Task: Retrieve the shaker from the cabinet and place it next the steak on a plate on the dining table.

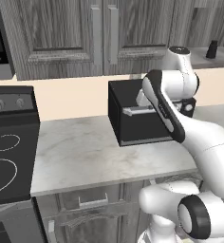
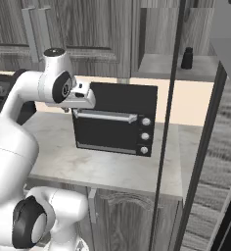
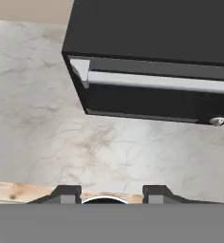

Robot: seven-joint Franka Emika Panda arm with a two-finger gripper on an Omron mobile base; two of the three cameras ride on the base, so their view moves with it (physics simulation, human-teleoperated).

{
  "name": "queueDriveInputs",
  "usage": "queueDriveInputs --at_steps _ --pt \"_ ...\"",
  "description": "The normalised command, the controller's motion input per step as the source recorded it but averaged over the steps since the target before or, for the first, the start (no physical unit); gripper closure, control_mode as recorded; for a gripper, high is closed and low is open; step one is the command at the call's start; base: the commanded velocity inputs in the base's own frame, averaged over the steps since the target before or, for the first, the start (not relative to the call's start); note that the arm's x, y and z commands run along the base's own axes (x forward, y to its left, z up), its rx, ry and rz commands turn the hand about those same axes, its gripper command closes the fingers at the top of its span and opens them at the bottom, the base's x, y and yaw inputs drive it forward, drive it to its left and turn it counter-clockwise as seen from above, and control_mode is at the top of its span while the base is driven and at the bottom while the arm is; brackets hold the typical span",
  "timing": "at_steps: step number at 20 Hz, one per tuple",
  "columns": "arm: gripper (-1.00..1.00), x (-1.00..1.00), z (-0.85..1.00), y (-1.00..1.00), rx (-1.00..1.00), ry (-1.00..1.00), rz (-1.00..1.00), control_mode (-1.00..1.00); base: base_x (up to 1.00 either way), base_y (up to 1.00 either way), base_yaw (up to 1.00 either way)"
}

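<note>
Pincer (image 3: 104, 193) open, empty, hovering above bench (image 3: 47, 123) front edge, before black toaster oven (image 2: 115, 117). Shaker (image 2: 187, 58) beyond, on open cabinet (image 2: 161, 29) shelf. Step: reach. Next: raise toward shelf.

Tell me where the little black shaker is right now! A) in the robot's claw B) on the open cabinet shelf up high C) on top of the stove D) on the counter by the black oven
B: the shaker stands on the shelf of the open cabinet, above the toaster oven.
</note>
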Motion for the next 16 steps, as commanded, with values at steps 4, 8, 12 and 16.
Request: queueDriveInputs --at_steps 4,8,12,16 --pt "-1.00 -0.56 0.00 0.00 0.00 -0.16 0.00 -1.00 0.00 0.00 0.00" --pt "-1.00 -1.00 0.14 0.00 -0.03 -0.61 -0.02 -1.00 0.00 0.00 0.00" --pt "-1.00 -0.77 0.31 -0.14 0.00 -0.55 0.00 -1.00 0.00 0.00 0.00" --pt "-1.00 -0.49 0.49 -0.26 0.00 -0.37 0.00 -1.00 0.00 0.00 0.00"
